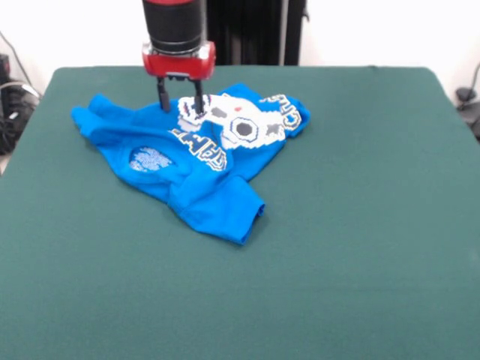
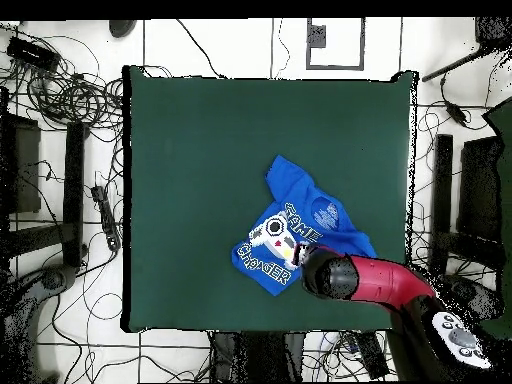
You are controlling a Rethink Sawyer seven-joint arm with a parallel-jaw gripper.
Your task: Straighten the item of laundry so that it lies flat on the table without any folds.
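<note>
Gripper (image 1: 181, 103) is sitting low on the crumpled T-shirt (image 1: 202, 176), fingers apart, seemingly picking a fold; next, closing and pulling it outward across the table (image 1: 360, 247).

The arm (image 1: 174, 26) is cut off by the top edge in the front view, only its lower end showing. From overhead its red casing (image 2: 375, 280) covers the T-shirt (image 2: 300, 215) edge beneath it and hides the fingers entirely. The worktop (image 1: 360, 225) runs off the bottom edge in the front view. The shirt's white block letters (image 1: 202, 150) are fairly flat, largely readable from overhead, part tucked under. The fingers (image 1: 163, 97) aren't pinching cloth.
</note>
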